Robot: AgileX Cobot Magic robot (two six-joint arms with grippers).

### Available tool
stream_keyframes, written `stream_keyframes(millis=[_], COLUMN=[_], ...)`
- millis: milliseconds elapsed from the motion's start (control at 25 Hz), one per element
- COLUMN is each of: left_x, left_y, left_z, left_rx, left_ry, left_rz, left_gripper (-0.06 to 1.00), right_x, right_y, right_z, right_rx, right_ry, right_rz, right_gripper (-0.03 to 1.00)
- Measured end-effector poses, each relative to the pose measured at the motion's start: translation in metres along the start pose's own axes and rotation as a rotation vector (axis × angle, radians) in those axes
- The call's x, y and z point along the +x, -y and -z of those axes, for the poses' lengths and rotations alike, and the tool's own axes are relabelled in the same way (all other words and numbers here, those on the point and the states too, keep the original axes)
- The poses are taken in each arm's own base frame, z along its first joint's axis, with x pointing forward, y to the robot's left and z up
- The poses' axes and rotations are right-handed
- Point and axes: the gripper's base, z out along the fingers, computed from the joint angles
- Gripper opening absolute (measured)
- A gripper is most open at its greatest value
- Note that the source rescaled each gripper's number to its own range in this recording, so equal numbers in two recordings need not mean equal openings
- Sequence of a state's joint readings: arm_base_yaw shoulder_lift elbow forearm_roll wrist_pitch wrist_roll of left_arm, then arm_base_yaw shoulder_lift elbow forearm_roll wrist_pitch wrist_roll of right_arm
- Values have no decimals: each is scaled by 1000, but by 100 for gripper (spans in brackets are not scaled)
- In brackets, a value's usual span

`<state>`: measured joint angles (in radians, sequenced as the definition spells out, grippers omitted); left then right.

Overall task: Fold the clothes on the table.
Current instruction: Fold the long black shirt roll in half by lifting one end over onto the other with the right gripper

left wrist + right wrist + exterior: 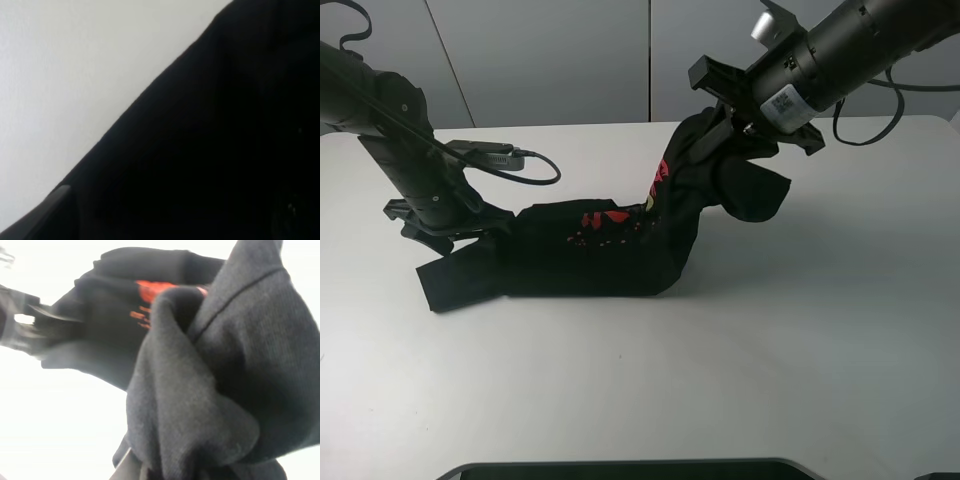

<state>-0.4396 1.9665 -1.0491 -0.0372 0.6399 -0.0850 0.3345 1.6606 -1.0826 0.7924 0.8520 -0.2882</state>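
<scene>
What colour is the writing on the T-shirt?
The print is mostly red, best seen from the exterior high view.

The T-shirt lies on the table, left end at the left gripper, right end raised above it (bunched in the right gripper).

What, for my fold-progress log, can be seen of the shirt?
The shirt is black, soft and cotton-like, with red and yellow print. Its left part lies flat on the table, a corner sticking out left. The right end is raised off the table and bunched in the shut right claw, a loose fold hanging beside it. The open left claw sits low at the left end; contact is unclear.
</scene>
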Motion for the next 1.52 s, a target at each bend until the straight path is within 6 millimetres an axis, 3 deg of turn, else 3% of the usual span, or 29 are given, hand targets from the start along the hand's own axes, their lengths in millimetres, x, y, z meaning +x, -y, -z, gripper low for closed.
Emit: stream_keyframes(millis=[200,680,1000,1080,1280,1400,1520], left_x=[-12,-61,-71,-71,-71,-72,-72], left_y=[8,19,20,18,16,16,17], left_z=[13,90,109,109,109,109,109], left_rx=[65,126,115,99,74,74,78], left_ry=[-7,159,187,185,179,193,196], left_rz=[-14,-46,-70,-80,-96,-93,-91], left_gripper=[99,99,99,99,99,99,99], right_x=[4,12,15,17,18,19,21], right_y=[-15,-31,-32,-33,-38,-40,-42], right_z=[-20,-79,-134,-145,-151,-150,-148], right_rx=[-53,-112,-228,-250,-298,-314,-311], right_ry=[-19,-37,10,25,43,35,19], right_rz=[15,-23,-64,-42,-23,5,60], right_gripper=[12,12,12,21,91,99,96])
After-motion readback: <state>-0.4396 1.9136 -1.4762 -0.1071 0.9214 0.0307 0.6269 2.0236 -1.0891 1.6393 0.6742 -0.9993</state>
